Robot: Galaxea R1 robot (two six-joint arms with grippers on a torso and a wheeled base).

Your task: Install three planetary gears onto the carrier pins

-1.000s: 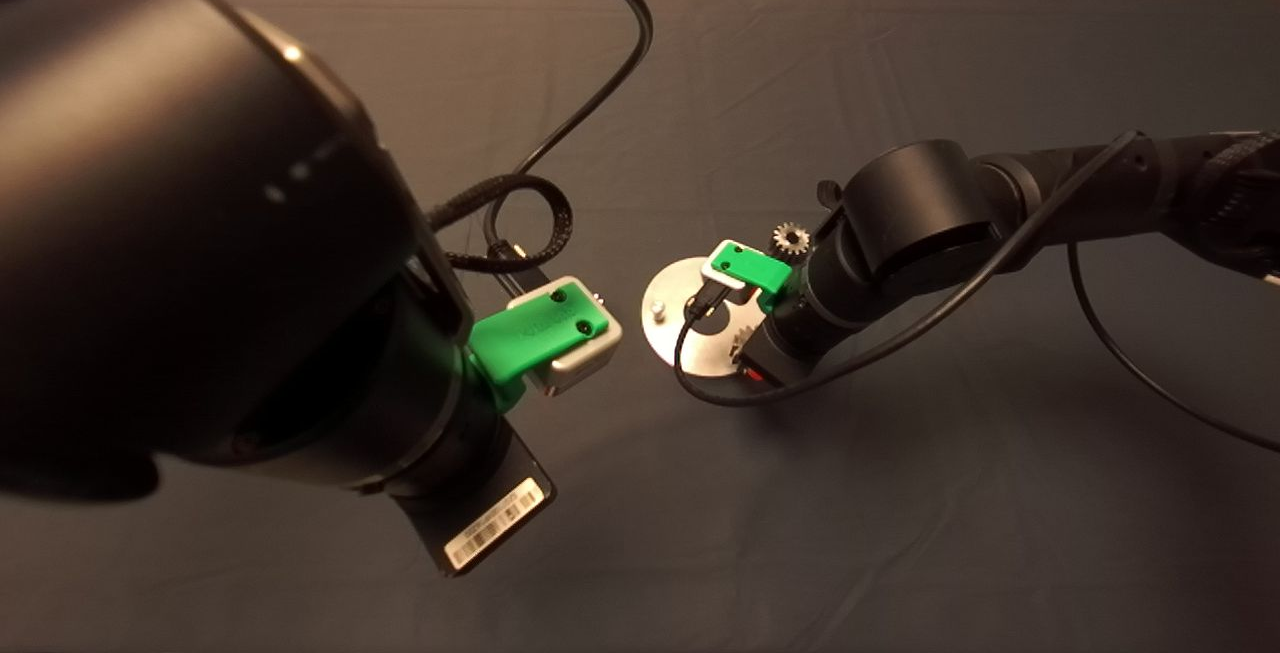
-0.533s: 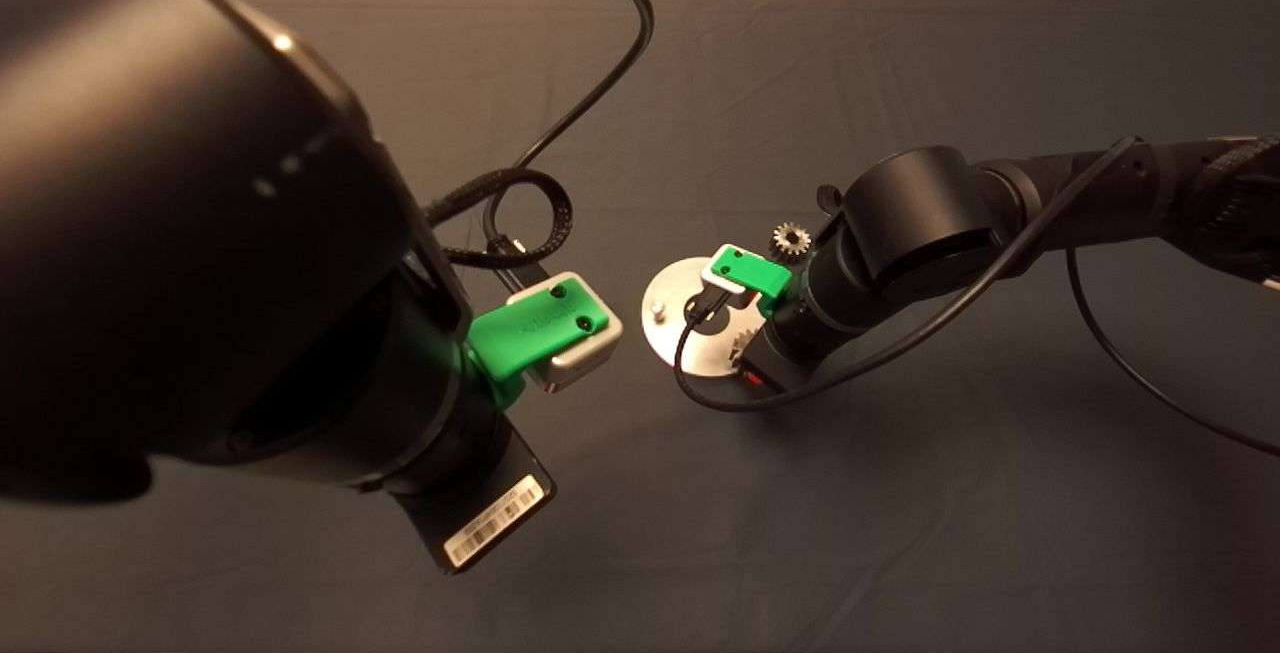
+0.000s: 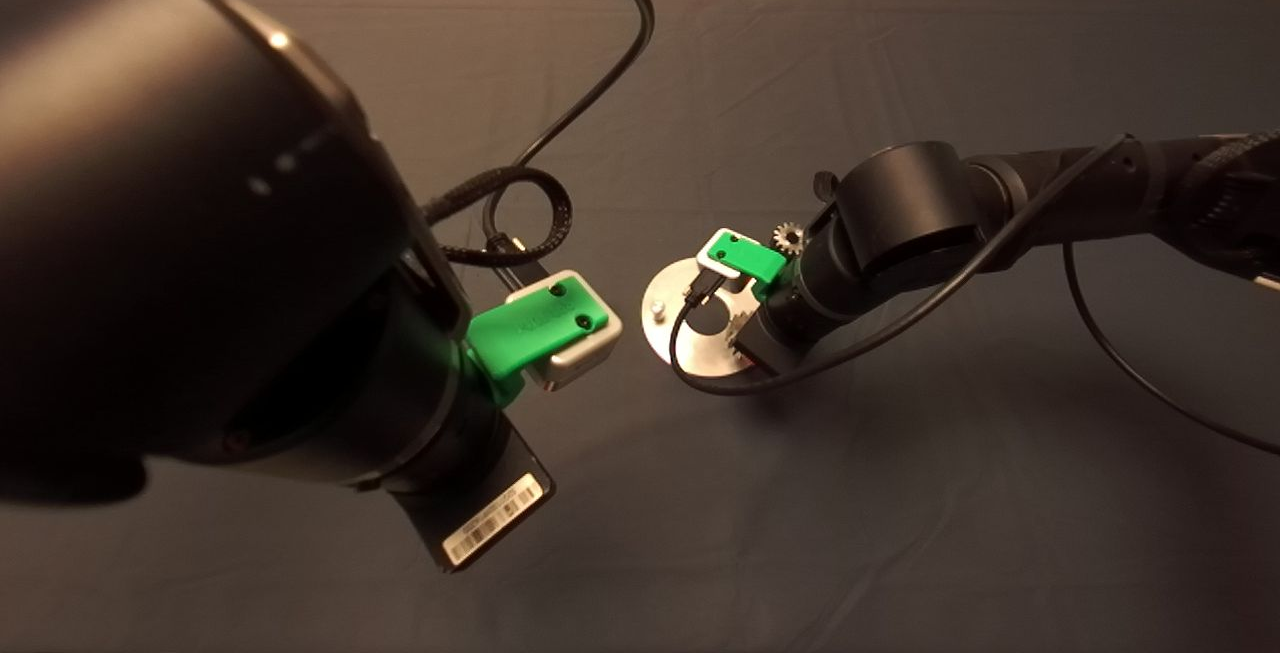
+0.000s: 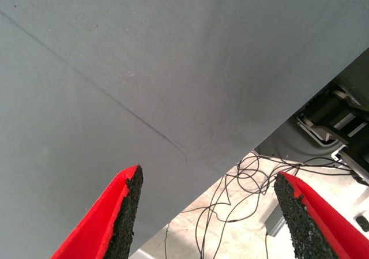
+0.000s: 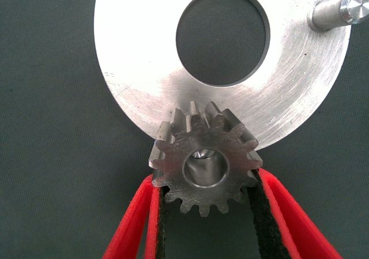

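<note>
Gear (image 5: 203,165) sits over the disc (image 5: 138,57) rim, a pin tip showing through its bore, pinched by the right gripper (image 5: 204,213); only the right wrist view shows this. Head view: second gear (image 3: 788,236) behind the right arm. Left gripper (image 4: 204,213) spread, raised over the mat (image 4: 144,68) edge.

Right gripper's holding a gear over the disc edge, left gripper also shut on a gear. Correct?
Not quite. The right gripper is shut on a gear at the disc edge, but the left gripper is open and empty, fingers spread above the mat, as the left wrist view shows.
</note>
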